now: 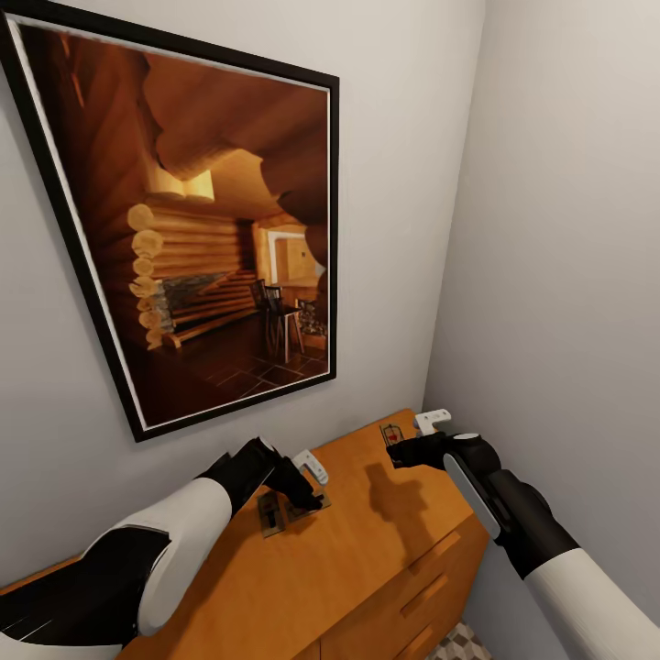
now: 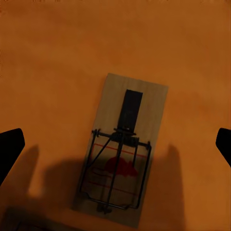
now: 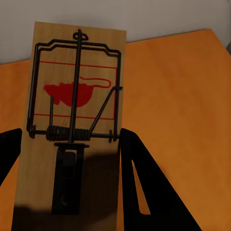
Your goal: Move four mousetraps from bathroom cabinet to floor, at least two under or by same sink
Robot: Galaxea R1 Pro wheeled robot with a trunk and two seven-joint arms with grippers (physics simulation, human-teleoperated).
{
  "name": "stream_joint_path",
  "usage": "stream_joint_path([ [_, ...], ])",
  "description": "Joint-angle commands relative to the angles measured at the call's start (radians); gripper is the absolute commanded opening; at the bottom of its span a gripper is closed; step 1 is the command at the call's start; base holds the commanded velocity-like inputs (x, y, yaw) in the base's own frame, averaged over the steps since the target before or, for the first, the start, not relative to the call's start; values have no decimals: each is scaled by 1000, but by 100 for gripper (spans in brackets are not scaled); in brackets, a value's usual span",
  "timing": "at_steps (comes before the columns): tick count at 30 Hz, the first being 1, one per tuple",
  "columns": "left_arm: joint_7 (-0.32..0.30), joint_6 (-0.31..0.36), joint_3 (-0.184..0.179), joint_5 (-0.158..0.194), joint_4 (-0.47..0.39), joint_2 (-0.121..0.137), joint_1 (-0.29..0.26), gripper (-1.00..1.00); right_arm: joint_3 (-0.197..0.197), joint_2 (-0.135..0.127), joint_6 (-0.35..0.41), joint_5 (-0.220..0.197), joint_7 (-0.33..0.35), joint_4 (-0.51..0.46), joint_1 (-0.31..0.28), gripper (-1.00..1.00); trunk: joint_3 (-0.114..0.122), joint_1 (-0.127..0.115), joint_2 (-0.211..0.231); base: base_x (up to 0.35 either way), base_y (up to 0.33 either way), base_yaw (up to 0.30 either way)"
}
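In the left wrist view a mousetrap [image 2: 124,147] lies flat on the cabinet [image 2: 53,62] top, between two dark fingers [image 2: 9,149] spread wide at the frame's edges, so the left gripper [image 1: 307,490] is open and touching nothing; the fingers' tips are in view. In the right wrist view a second trap [image 3: 74,122] sits between the right gripper's fingers [image 3: 142,187], which stand close against its sides, closed on the board; the trap's lower end falls in shadow. From the head, the left arm reaches forward, elbow low, its gripper angled down over two traps [image 1: 280,511] lying side by side on the cabinet [image 1: 367,568], partly hidden by the fingers. The right arm comes in from the lower right, wrist bent toward the wall, its gripper [image 1: 408,451] holding the trap [image 1: 394,434] near the cabinet's back corner, most of the board hidden. A sliver of patterned floor [image 1: 458,644] shows beside the drawers. A framed picture [image 1: 192,220] hangs above.
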Motion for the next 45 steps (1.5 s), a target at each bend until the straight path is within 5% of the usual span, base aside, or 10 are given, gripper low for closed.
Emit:
stream_joint_path([
  [1,-4,7,-4,1,-2,0,0,100,1,-1,4,-2,2,-1,0,-100,-1,0,-1,0,0,0],
  [30,-8,7,-4,7,-3,0,0,100,1,-1,4,3,2,-1,0,-100,-1,0,-1,0,0,0],
  [39,-8,7,-3,7,-3,0,0,100,1,-1,4,8,4,-7,0,-100,-29,35,-64,0,0,0],
  [45,-8,7,-3,7,-3,0,0,100,1,-1,4,9,5,-20,0,-100,-29,35,-64,0,0,0],
])
